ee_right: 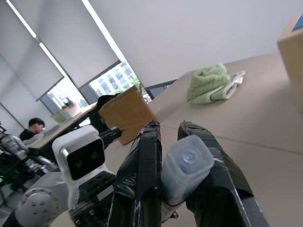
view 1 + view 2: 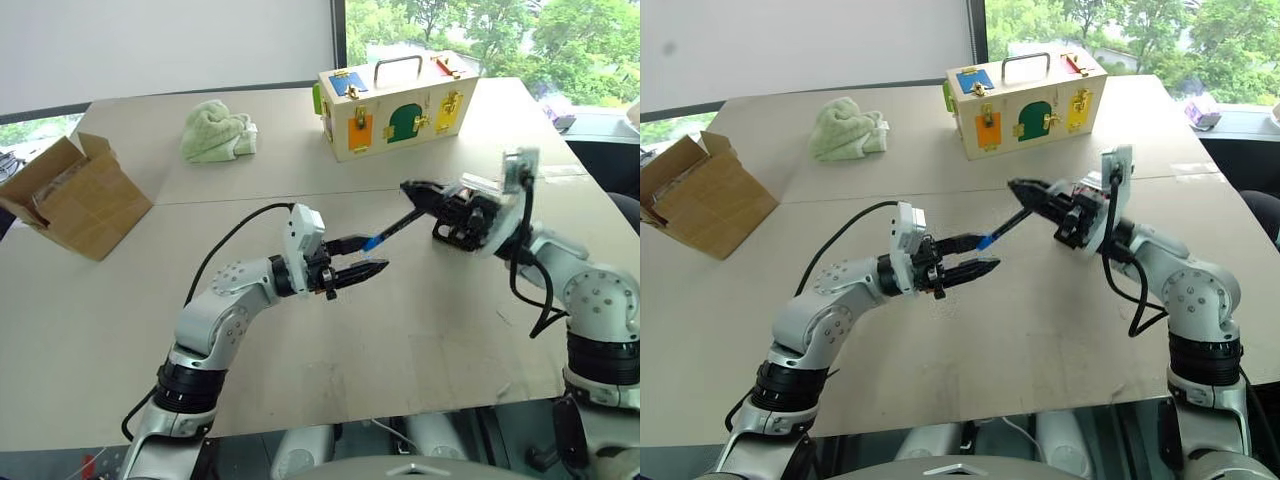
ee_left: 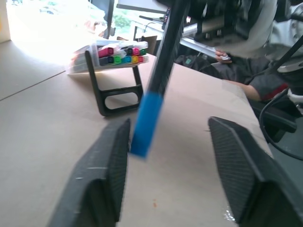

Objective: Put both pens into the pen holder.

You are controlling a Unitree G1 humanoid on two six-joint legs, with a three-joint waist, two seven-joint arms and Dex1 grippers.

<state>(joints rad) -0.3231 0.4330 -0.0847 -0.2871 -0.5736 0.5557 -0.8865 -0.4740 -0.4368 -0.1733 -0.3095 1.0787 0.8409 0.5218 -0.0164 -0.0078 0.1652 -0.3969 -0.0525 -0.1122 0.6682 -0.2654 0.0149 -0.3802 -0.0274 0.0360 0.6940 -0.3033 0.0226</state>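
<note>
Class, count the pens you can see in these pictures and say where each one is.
Many. The blue-ended pen hangs in the air, clamped in the right gripper, its blue end between the left gripper's open fingers. The others are in a clear case on the table.

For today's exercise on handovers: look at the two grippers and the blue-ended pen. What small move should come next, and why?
Probably draw the left gripper back off the pen. Its fingers stand open around the blue end, while the right gripper is shut on the other end, so the pen already hangs from that grip.
</note>
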